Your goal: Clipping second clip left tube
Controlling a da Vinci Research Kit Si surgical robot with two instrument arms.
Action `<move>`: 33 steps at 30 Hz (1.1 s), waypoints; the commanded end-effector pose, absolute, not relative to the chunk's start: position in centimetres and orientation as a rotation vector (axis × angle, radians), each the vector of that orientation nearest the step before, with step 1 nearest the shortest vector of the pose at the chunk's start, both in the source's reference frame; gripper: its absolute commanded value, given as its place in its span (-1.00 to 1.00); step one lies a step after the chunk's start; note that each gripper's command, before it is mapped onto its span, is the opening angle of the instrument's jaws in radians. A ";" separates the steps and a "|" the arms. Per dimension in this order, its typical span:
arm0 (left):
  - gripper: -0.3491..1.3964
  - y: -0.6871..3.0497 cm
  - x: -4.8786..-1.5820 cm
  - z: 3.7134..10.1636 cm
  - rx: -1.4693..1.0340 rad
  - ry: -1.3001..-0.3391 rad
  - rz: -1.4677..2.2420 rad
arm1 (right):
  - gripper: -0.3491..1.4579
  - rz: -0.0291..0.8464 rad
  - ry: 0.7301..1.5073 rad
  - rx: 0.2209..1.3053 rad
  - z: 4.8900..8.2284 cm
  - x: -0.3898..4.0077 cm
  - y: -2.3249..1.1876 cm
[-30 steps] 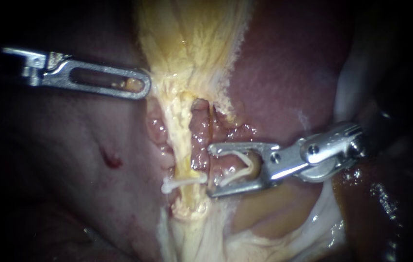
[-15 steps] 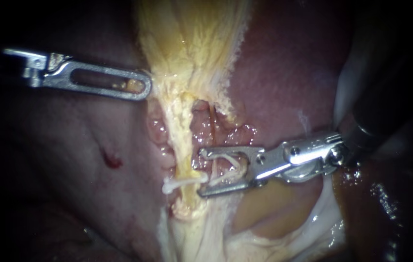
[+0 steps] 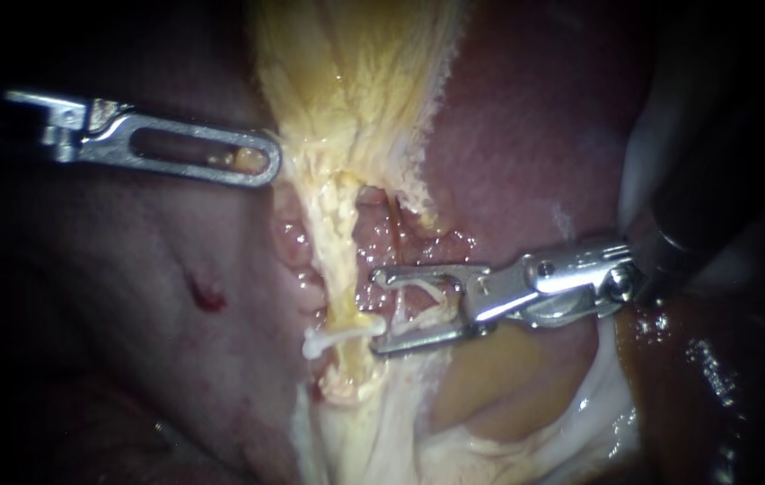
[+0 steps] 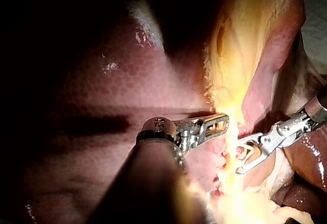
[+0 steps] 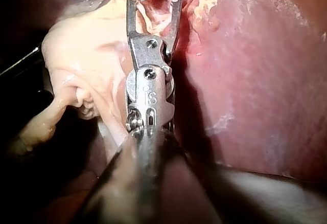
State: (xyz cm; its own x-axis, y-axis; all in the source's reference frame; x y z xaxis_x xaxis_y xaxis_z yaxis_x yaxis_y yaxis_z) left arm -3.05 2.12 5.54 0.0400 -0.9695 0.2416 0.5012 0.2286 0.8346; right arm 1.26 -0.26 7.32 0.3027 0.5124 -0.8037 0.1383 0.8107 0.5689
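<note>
1. One clip is on already: the first clip (image 3: 339,336) lies white across the left tube (image 3: 336,260), low down on that pale yellow strand, pinched flat around it.
2. My right instrument (image 3: 378,310) reaches in from the right. Its jaws stand wide and carry the second clip (image 3: 420,301), which is open, with a leg seated along each jaw.
3. Those jaw tips sit just beside the left tube, on its right edge and level with the first clip's right end, one tip above it and one below. The tube is not between them yet, as far as I can see.
4. A thin strand (image 3: 397,310) crosses the gap inside the jaws. I cannot tell what it is.
5. Up on the left, my left instrument (image 3: 261,160) has its jaws pressed together on the edge of the yellow tissue (image 3: 347,81), and a bit of it shows through the slot.
6. My call is that the approach is nearly done and the clipping itself is not. What's left is to slide across until the tube lies deep in the second clip, squeeze it closed, then let go.
</note>
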 end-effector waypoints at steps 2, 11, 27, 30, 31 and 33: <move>-1.00 2.12 -3.05 5.54 0.635 -0.941 -1.251 | -0.07 0.271 1.268 0.630 7.29 1.31 -0.28; -1.00 2.11 -3.05 5.55 0.637 -0.941 -1.249 | -0.07 0.271 1.310 0.680 7.23 1.61 -0.31; -1.00 2.12 -3.05 5.55 0.637 -0.941 -1.249 | -0.07 0.283 1.399 0.795 7.23 2.08 -0.46; -1.00 2.12 -3.05 5.55 0.637 -0.941 -1.249 | -0.07 0.290 1.409 0.805 7.25 2.16 -0.47; -1.00 2.12 -3.05 5.55 0.637 -0.941 -1.249 | -0.07 0.289 1.412 0.805 7.25 2.18 -0.47; -1.00 2.12 -3.06 5.55 0.637 -0.941 -1.249 | -0.07 0.288 1.418 0.814 7.27 2.21 -0.48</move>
